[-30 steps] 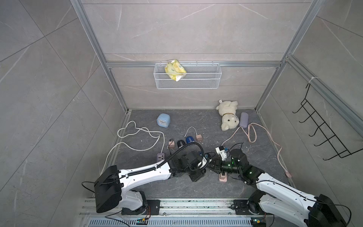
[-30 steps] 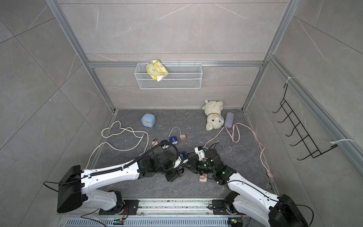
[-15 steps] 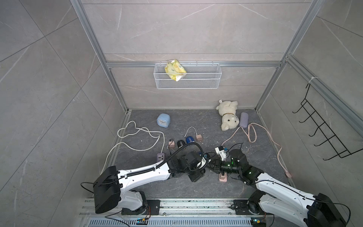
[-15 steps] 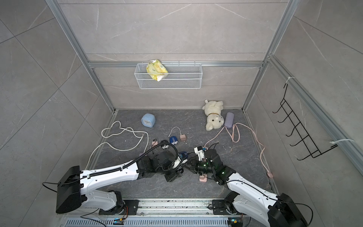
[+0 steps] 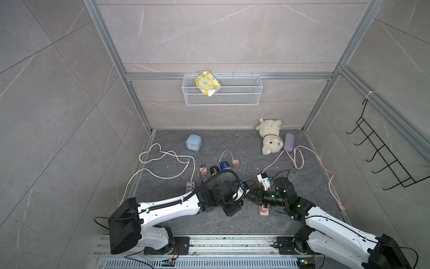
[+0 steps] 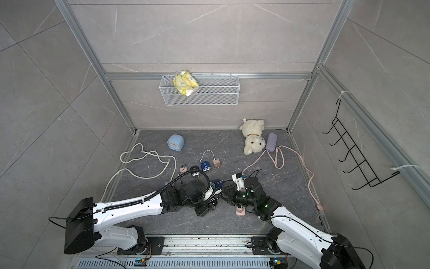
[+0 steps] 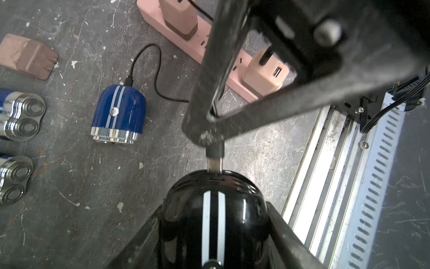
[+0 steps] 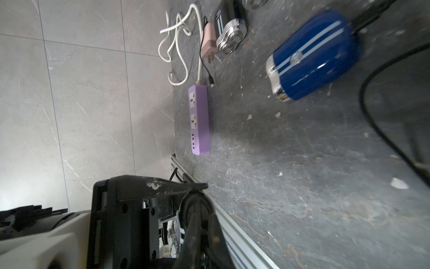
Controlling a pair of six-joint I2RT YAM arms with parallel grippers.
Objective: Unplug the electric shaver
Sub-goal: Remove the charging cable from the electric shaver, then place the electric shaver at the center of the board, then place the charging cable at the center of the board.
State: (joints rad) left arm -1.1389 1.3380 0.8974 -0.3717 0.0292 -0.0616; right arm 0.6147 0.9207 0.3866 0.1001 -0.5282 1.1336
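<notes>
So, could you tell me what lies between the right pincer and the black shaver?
The left wrist view shows only the charging plug, its metal tip at the black shaver.

Black shaver (image 7: pixel 213 221) cut off by frame edge; blue shaver (image 8: pixel 314 56) blurred.

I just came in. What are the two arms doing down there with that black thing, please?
The left gripper holds a black shaver with white stripes between its fingers. The right gripper is shut on the plug of the cable at the shaver's end. The plug's metal tip shows, but it sits in the port, so the shaver is not yet unplugged. A blue shaver lies on the floor nearby, with its own cable attached.
</notes>
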